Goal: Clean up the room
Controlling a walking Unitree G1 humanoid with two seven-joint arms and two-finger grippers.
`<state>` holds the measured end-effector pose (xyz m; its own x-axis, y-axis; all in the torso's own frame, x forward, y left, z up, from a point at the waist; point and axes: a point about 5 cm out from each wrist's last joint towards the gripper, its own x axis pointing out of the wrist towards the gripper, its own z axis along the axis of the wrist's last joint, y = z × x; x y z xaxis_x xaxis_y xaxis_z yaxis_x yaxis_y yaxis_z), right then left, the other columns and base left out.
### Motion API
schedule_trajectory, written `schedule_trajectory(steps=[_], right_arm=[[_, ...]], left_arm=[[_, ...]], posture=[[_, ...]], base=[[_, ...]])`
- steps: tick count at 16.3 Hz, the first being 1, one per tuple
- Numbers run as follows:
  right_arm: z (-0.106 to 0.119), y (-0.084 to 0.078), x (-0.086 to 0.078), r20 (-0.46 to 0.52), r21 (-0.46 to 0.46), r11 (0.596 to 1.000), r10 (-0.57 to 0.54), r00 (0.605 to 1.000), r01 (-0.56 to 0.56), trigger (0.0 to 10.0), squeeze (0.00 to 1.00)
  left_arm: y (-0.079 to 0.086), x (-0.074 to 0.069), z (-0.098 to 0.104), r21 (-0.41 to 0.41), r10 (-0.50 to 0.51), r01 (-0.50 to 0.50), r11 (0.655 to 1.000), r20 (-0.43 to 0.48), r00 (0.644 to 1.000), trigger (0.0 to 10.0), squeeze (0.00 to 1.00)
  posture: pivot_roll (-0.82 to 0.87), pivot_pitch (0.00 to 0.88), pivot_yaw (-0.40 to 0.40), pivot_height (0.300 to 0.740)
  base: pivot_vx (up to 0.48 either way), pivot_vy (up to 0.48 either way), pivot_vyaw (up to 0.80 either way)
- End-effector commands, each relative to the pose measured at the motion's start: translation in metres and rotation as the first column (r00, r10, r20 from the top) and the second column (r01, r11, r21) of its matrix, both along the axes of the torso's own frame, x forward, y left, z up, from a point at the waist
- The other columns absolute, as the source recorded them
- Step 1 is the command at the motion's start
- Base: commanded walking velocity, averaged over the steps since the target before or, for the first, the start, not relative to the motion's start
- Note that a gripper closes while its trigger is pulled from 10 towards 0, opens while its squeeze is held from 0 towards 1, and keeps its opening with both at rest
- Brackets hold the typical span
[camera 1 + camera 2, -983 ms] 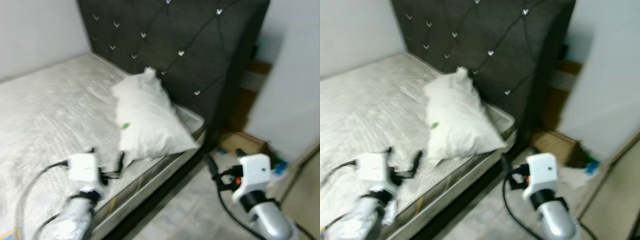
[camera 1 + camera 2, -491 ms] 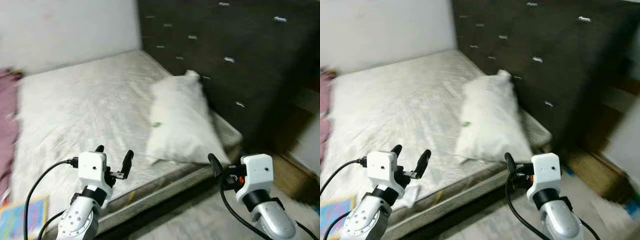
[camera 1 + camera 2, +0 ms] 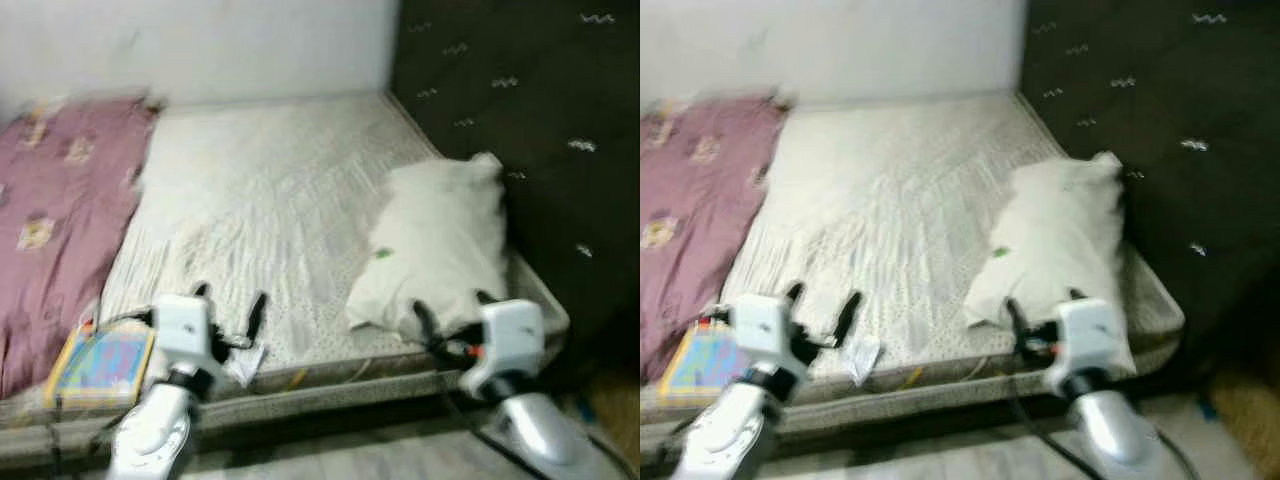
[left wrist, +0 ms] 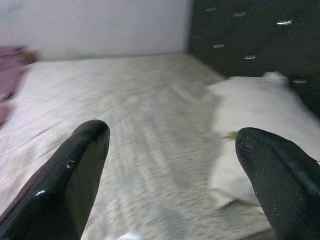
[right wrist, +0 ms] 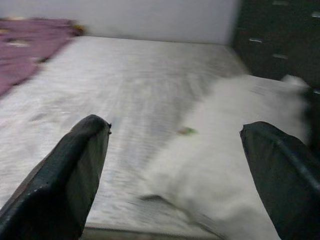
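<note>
**At the bedside, both tools empty**

Before the near edge of the bed (image 3: pixel 280 200), I held my left tool (image 3: pixel 228 308) and my right tool (image 3: pixel 450 318) up side by side, just over the mattress edge. Each had its two black fingers spread wide apart, and neither had hold of anything; the left wrist view showed one finger (image 4: pixel 65 185) against bare mattress, and the right wrist view showed a finger (image 5: pixel 60 180) the same way, with the pillow beyond it.

The white pillow (image 3: pixel 435 250) lay on the mattress at my right, along the dark tufted headboard (image 3: pixel 520 120), its near end just past my right tool. It bore a small green mark (image 3: pixel 381 254) on its side. A purple blanket (image 3: pixel 60 210) with pale patches covered the left part of the bed. At that blanket's near corner lay a colourful book (image 3: pixel 100 362), just beside my left tool. A small crumpled white scrap (image 3: pixel 862 358) sat on the mattress edge near the left tool's fingers. The pictures were blurred, so finer detail could not be made out.
</note>
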<state>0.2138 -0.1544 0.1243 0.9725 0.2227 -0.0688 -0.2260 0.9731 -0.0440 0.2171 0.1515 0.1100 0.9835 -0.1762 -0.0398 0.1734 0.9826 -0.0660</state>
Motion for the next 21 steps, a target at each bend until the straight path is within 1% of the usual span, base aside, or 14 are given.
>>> schedule_trajectory(steps=[1,4,7,19,21], right_arm=[[-0.0003,-0.0053,-0.0024,-0.002,-0.015,1.000,-0.013,1.000,0.013,10.0,0.00],[0.0000,-0.0052,-0.0025,-0.002,-0.009,1.000,-0.012,1.000,0.012,10.0,0.00],[0.0001,-0.0052,-0.0027,-0.004,0.019,1.000,-0.013,1.000,0.013,10.0,0.00],[-0.0009,-0.0033,-0.0021,-0.005,0.036,0.999,-0.010,1.000,0.010,10.0,0.00],[-0.0012,-0.0029,-0.0024,-0.007,0.037,0.999,-0.009,1.000,0.009,10.0,0.00]], left_arm=[[-0.0017,0.0006,0.0005,-0.002,-0.012,0.012,1.000,0.002,1.000,10.0,0.00],[-0.0029,0.0002,0.0011,-0.003,-0.029,0.029,1.000,0.005,1.000,10.0,0.00],[-0.0030,-0.0001,0.0019,-0.008,-0.038,0.038,0.999,0.008,0.999,10.0,0.00],[-0.0043,-0.0012,0.0026,-0.009,-0.063,0.063,0.998,0.013,0.998,10.0,0.00],[-0.0035,-0.0013,0.0024,-0.017,-0.046,0.047,0.999,0.012,0.999,10.0,0.00]], posture=[[-0.12,0.053,-0.003,0.740],[-0.12,0.061,-0.003,0.740],[-0.12,0.064,-0.001,0.740],[-0.12,0.057,0.005,0.740],[-0.12,0.056,0.006,0.740]], base=[[0.000,0.000,0.80],[0.000,0.000,0.80],[0.000,0.000,0.00],[0.358,0.000,0.00],[0.148,0.000,0.00]])
